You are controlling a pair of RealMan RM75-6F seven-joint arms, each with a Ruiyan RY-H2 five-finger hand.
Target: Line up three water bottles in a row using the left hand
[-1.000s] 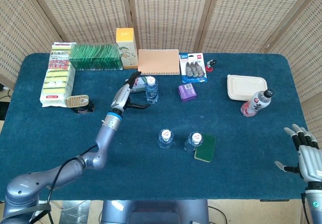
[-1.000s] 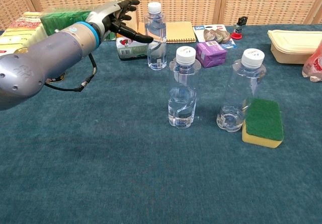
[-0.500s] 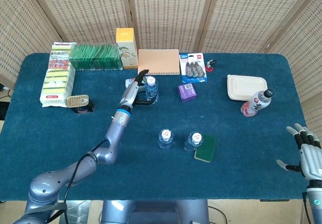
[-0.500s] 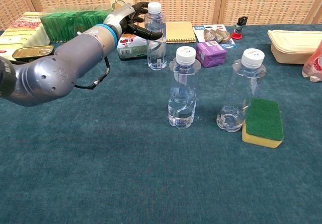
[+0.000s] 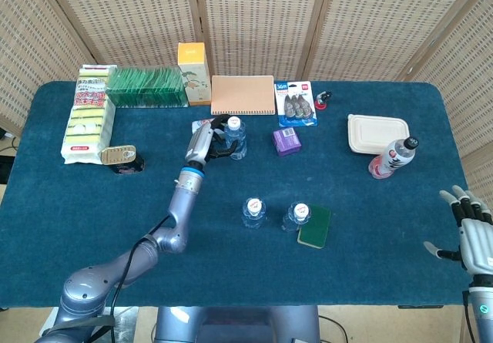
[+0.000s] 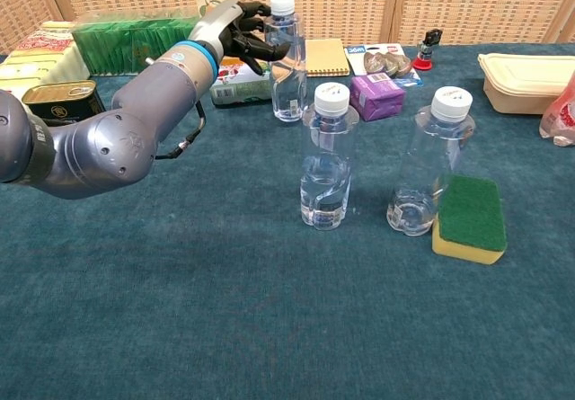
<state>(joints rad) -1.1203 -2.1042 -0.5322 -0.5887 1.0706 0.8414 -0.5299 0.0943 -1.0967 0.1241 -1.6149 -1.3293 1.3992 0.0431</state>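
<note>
Three clear water bottles with white caps stand on the blue table. The far bottle (image 5: 235, 136) (image 6: 287, 58) stands behind the other two, and my left hand (image 5: 206, 141) (image 6: 235, 33) grips its upper part from the left, fingers (image 6: 262, 48) curled round it. The middle bottle (image 5: 253, 212) (image 6: 327, 171) and the right bottle (image 5: 296, 216) (image 6: 427, 171) stand side by side nearer the front, untouched. My right hand (image 5: 470, 231) hovers by the table's front right corner, fingers spread and holding nothing; the chest view does not show it.
A green-and-yellow sponge (image 5: 315, 226) (image 6: 469, 218) touches the right bottle. Behind the far bottle lies a notebook; a small carton (image 6: 235, 81) sits to its left and a purple box (image 5: 286, 140) to its right. A tin can (image 5: 118, 156) sits left; a lunch box (image 5: 377, 133) and pink bottle (image 5: 393, 158) sit right.
My left hand reached rightward from beside the far bottle and closed its fingers round it. The bottle has shifted slightly to the right. The right hand has barely moved.
</note>
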